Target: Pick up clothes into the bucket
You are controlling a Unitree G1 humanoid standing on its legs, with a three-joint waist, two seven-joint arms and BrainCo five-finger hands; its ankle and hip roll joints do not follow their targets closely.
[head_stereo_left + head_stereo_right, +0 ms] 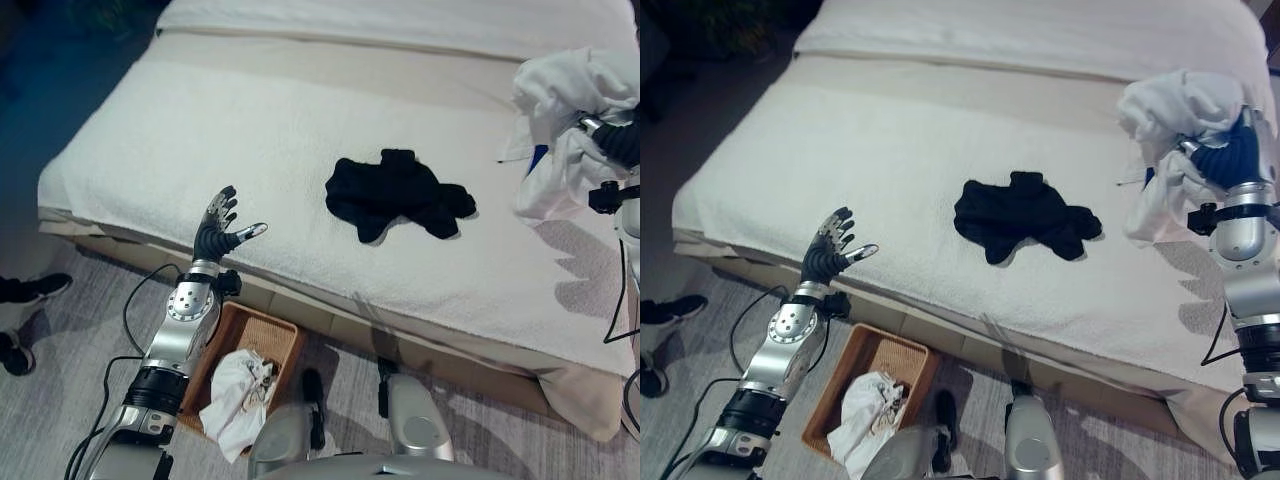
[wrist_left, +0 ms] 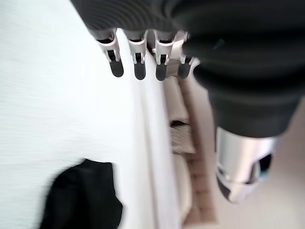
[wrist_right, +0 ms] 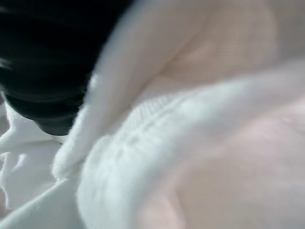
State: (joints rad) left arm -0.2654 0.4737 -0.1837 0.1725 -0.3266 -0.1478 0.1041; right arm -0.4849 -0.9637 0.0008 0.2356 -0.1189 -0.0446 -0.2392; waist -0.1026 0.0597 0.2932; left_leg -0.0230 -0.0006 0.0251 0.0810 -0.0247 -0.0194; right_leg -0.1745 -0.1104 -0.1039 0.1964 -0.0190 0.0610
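Our right hand is raised above the bed's right side with its fingers buried in a bunched white garment, so we cannot tell how they are set; the cloth hangs clear of the mattress. Beneath it we see the wide bed under a white cover, the largest thing before us. On its middle lies a crumpled black garment, apart from both our hands. On the floor just beside the bed's near edge stands the wicker basket, with another white piece of clothing inside. Our left hand hovers over the near edge, fingers spread, holding nothing.
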